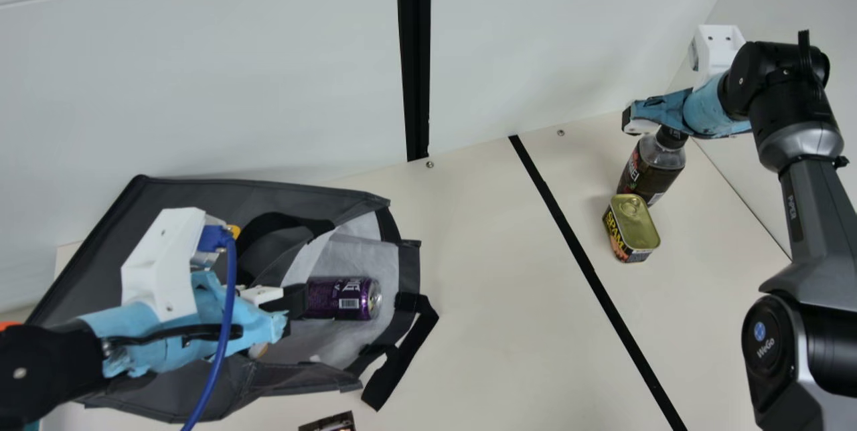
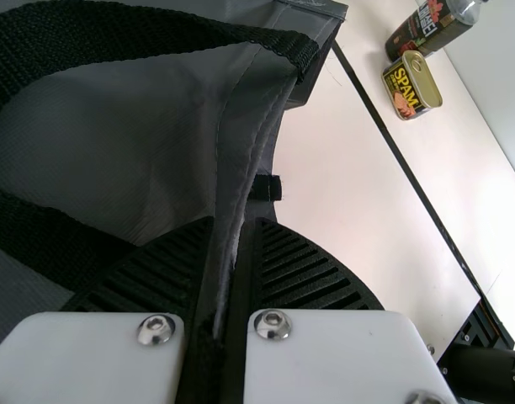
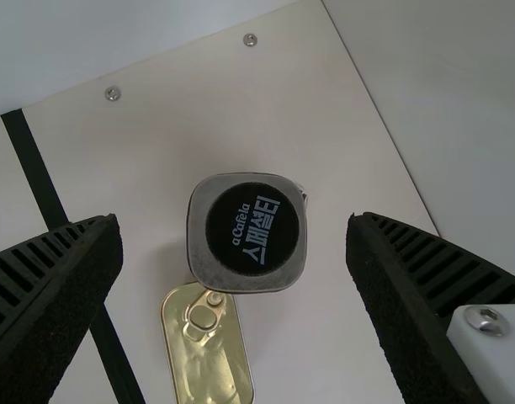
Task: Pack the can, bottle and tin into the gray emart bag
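My left gripper is over the gray bag; in the left wrist view this gripper is shut on the bag's edge. The purple can lies on its side on the bag's pale lining. At the right my right gripper stands open above the dark bottle. From the right wrist, the bottle's black cap lies between the parted fingers of the gripper, touching neither. The gold-lidded tin is upright beside the bottle, also seen as a tin from the right wrist.
A black strip runs along the table between bag and tin. The bag's strap trails onto the table. A pale wall rises behind, and a dark object sits at the front edge.
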